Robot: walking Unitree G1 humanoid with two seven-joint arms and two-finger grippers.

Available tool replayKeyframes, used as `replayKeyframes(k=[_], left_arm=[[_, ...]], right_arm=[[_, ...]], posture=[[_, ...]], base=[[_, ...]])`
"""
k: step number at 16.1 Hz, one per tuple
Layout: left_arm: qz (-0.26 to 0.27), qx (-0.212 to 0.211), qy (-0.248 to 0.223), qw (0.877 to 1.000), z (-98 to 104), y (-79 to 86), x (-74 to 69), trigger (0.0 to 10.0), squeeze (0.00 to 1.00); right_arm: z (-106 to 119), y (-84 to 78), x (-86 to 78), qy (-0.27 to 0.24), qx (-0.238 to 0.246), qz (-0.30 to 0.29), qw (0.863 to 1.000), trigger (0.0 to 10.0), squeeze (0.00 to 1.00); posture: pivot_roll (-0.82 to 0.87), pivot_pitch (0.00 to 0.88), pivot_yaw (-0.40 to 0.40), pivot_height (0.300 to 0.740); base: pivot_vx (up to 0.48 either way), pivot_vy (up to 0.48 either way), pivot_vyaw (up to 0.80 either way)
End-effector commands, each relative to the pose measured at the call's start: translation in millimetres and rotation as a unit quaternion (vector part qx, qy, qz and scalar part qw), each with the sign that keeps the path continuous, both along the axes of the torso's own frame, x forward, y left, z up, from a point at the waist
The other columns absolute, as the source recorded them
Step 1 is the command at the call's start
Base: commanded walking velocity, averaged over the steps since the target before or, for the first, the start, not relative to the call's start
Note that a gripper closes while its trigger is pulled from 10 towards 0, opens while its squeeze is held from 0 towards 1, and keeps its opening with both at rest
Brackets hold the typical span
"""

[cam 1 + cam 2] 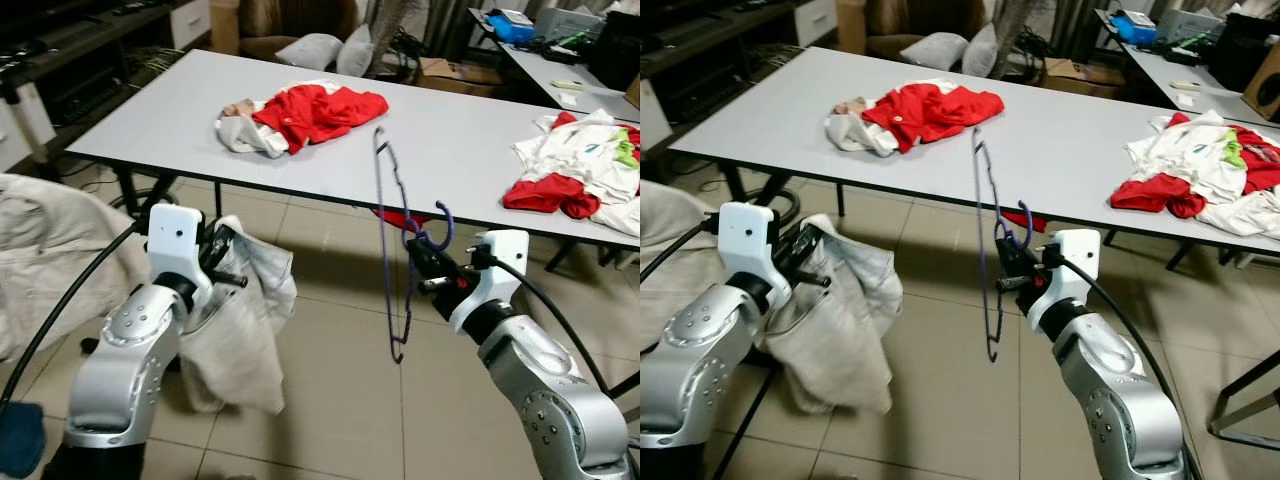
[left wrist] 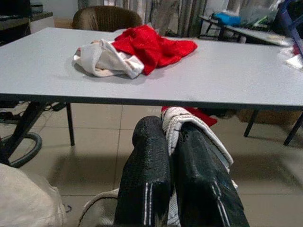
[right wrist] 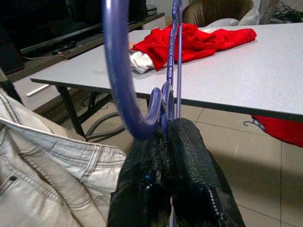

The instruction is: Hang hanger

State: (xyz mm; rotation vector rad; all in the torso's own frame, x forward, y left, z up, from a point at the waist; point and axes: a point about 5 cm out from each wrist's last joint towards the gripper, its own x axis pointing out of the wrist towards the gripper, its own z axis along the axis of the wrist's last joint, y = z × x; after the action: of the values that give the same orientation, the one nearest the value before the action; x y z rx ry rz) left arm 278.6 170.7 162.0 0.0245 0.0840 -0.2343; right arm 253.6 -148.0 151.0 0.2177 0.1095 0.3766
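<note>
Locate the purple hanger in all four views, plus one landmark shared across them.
Left eye view: purple hanger hangs right of centre, its neck pinched in the right gripper.
Right eye view: hanger at centre, before the table edge.
Left wrist view: hanger not identifiable; the left gripper pinches a pale garment.
Right wrist view: hook curves close up at top centre.
Shared landmark: red garment on the grey table.

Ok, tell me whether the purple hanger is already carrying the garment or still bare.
Bare. The thin purple wire hanger hangs empty from the right gripper, while the left gripper holds the pale denim garment apart from it.
</note>
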Motion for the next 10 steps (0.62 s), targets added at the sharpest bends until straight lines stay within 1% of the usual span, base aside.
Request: replayKeyframes(k=[1, 3, 4, 5, 6, 8, 10], left_arm=[[-0.014, -0.001, -0.036, 0.999, 14.7, -7.6, 3.3, 10.0, 0.0], [-0.006, 0.0, -0.041, 0.999, 14.3, -4.3, 3.6, 10.0, 0.0], [-0.003, -0.002, -0.042, 0.999, 14.1, -4.1, 4.5, 10.0, 0.0], [-0.003, -0.013, -0.046, 0.999, 15.1, -5.0, 5.4, 10.0, 0.0], [-0.007, -0.015, -0.053, 0.998, 17.2, -5.8, 6.5, 10.0, 0.0], [-0.005, -0.018, -0.059, 0.998, 20.4, -3.7, 8.5, 10.0, 0.0], [0.001, -0.016, -0.061, 0.998, 21.4, -0.5, 11.4, 10.0, 0.0]], right_arm=[[6.9, -8.6, 2.6, -0.017, -0.003, -0.017, 1.0, 10.0, 0.0], [6.6, -8.1, 3.6, -0.02, -0.001, -0.015, 1.0, 10.0, 0.0], [4.9, -9.0, 4.0, -0.021, -0.005, -0.015, 1.0, 10.0, 0.0], [3.1, -10.2, 4.4, -0.019, -0.005, -0.013, 1.0, 10.0, 0.0], [2.2, -10.4, 4.8, -0.02, -0.011, -0.005, 1.0, 10.0, 0.0], [6.1, -9.0, 6.5, -0.03, -0.012, 0.01, 0.999, 10.0, 0.0], [9.5, -10.3, 8.5, -0.042, -0.018, 0.016, 0.999, 10.0, 0.0]], posture=[[0.06, 0.0, -0.061, 0.74], [0.06, 0.0, -0.08, 0.74], [0.06, 0.0, -0.09, 0.74], [0.06, 0.0, -0.093, 0.74], [0.06, 0.0, -0.099, 0.74], [0.06, 0.0, -0.099, 0.74], [0.06, 0.0, -0.099, 0.74]], base=[[0.0, 0.0, 0.0], [0.0, 0.0, 0.0], [0.247, 0.0, 0.0], [0.266, 0.0, 0.0], [0.289, 0.0, 0.0], [0.349, 0.0, -0.53], [0.368, 0.0, 0.0]])
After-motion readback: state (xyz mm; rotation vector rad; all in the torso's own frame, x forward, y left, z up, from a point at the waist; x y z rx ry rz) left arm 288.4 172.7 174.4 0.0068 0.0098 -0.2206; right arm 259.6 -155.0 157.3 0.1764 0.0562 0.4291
